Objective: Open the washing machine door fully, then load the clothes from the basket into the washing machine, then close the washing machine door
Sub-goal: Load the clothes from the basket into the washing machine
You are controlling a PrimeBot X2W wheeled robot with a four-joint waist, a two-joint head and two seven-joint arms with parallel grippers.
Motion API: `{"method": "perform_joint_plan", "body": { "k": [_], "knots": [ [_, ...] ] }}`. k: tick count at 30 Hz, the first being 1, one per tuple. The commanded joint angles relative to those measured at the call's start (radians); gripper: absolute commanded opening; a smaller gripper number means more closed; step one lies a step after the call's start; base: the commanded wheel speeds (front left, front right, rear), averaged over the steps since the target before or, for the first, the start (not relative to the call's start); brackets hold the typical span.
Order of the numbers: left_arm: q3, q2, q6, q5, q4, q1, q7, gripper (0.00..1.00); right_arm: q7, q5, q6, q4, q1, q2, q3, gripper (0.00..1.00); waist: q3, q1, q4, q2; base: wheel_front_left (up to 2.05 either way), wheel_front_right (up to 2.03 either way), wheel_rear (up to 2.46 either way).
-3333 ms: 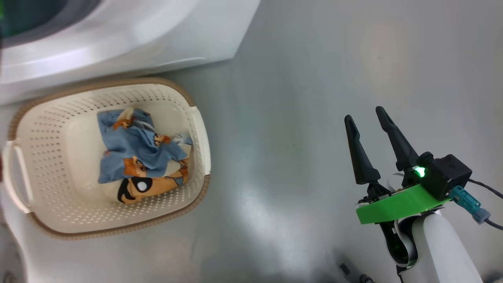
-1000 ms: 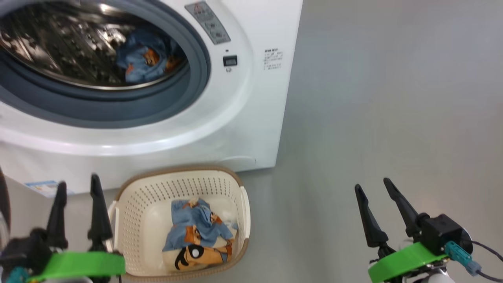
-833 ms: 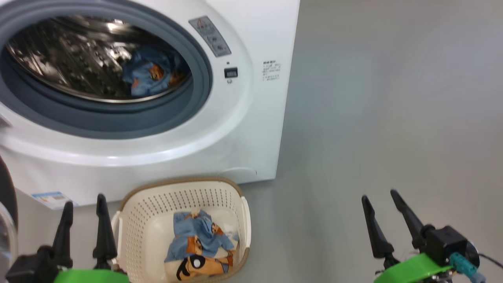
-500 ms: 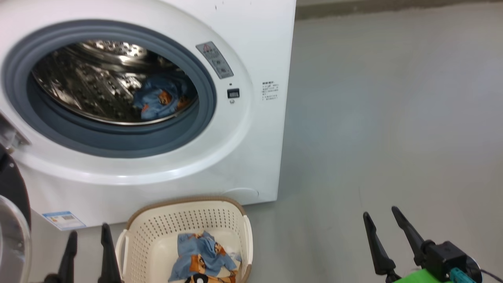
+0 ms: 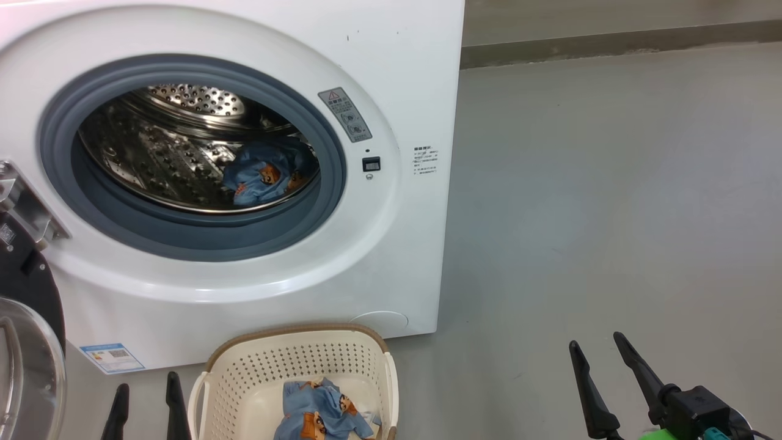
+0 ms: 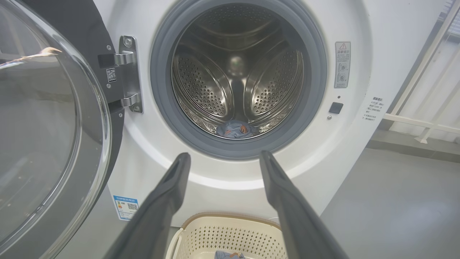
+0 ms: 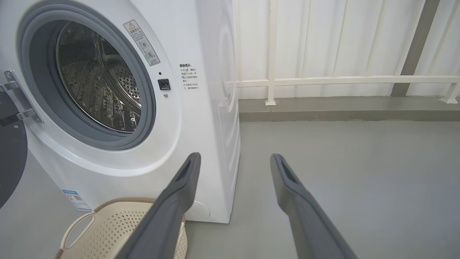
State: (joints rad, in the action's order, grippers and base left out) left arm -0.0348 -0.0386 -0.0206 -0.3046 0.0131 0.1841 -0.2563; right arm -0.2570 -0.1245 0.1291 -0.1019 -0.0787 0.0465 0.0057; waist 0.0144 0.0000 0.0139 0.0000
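Smooth grey floor (image 5: 611, 183), softly lit. White ribbed wall (image 7: 341, 36) with grey base strip (image 7: 323, 109). White rail (image 7: 341, 80) along the wall.

Right gripper (image 5: 595, 341): two long tapered black fingers (image 5: 589, 397) (charcoal up close, shallow groove down each), boxy black module (image 5: 696, 408) behind, a bit of bright green bracket (image 5: 657, 435), teal plug (image 5: 712, 435). Left gripper (image 5: 146, 380) has matching fingers.

In the head view the bottom edge cuts off the basket (image 5: 293, 333) and the clothes (image 5: 324, 418) in it; the left edge cuts the washing machine door (image 5: 30, 366). Printed label (image 5: 424, 161) on the washing machine (image 5: 403, 256): too small to read.
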Motion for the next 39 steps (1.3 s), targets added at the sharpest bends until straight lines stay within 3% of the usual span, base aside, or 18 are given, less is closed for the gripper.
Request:
{"method": "perform_joint_plan", "body": {
  "k": [1,29,39],
  "knots": [
    [-0.025,-0.012,0.005,0.009,0.026,-0.020,-0.006,1.00,-0.005,0.009,0.002,0.028,0.010,0.004,0.019,1.00,0.002,0.0000,-0.001,0.0000,0.00,0.00,0.00],
    [-0.019,-0.012,-0.003,0.012,0.012,-0.022,-0.006,1.00,-0.005,0.007,0.002,0.022,0.008,0.004,0.009,1.00,0.010,0.0000,-0.009,0.0000,0.00,0.00,0.00],
    [-0.020,-0.012,-0.002,-0.002,-0.014,-0.026,-0.006,1.00,-0.005,0.002,0.002,0.016,0.006,0.004,0.020,1.00,-0.040,0.0000,-0.010,0.0000,0.00,0.00,0.00]
  ]
}}
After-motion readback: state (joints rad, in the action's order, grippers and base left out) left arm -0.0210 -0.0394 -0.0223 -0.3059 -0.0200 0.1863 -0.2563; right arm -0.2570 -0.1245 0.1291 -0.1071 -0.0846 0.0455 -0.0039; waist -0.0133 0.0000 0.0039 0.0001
